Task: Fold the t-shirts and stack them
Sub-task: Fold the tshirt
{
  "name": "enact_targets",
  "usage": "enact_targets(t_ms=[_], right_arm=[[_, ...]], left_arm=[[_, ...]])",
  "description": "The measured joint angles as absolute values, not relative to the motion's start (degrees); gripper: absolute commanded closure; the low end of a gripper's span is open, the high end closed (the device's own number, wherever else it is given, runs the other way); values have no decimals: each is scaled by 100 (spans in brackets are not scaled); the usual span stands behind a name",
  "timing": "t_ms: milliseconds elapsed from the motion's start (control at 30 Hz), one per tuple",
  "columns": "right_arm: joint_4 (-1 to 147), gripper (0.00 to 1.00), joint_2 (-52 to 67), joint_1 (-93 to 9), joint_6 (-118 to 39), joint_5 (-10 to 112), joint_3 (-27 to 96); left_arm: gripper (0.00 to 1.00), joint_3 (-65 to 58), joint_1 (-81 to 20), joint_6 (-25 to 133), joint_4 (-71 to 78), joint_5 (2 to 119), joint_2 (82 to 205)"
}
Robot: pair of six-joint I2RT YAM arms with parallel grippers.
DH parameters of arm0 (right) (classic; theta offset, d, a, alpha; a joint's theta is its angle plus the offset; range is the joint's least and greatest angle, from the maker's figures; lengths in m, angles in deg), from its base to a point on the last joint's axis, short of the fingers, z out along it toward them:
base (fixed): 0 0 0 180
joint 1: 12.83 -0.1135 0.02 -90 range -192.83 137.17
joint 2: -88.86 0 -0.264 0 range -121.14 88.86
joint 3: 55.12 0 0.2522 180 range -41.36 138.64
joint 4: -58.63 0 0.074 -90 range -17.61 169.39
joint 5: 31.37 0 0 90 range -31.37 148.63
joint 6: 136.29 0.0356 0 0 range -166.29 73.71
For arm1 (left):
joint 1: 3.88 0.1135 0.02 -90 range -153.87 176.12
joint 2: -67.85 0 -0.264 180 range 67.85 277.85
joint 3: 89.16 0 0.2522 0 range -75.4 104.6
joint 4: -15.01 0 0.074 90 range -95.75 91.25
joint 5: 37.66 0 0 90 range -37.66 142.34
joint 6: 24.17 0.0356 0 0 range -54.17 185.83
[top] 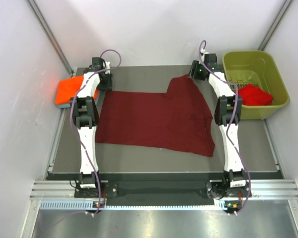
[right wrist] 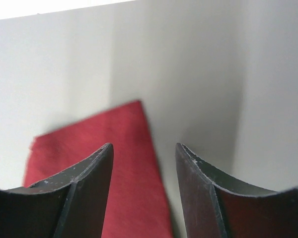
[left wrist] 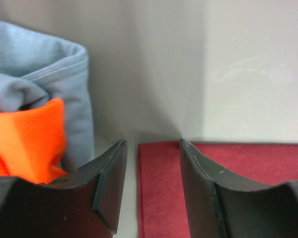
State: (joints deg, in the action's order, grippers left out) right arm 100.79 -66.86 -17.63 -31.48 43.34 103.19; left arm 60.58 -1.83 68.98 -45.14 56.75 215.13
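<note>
White left arm and right arm, black joints, looping purple cables, dark, scuffed, curved fingers

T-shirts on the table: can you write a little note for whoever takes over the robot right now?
Left gripper: open, low at the maroon t-shirt's far left edge, gripping nothing.
Right gripper: open, at its far right corner, gripping nothing.
Things: maroon t-shirt spread out between the arms; orange t-shirt on the grey-blue t-shirt, far left; red t-shirt bunched in the green bin.
Done: orange and grey-blue look folded and stacked.
Left: fold maroon, then red; stack both.
</note>
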Motion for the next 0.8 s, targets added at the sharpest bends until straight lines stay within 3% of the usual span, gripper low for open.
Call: enact_targets(t_ms=[633,700,733,767,800], right_arm=[[9653,51,-6841,-2080,-2702,4380,10387],[9640,64,-6843,-2066,-2689,4441,10387],[9638,75,-6850,-2062,-2676,4461,10387],[9629,100,-6854,-2053,-2674,4487,10389],[9620,100,-6867,-2051,-2674,4509,10389]], left_arm=[[49,5866,-271,6835,-4396,5546,21423],[49,5813,-277,6817,-4385,5543,21391],[49,5776,-282,6809,-4385,5541,21362],[49,5728,-282,6802,-4385,5537,21336],[49,5656,-286,6789,-4387,5533,21292]])
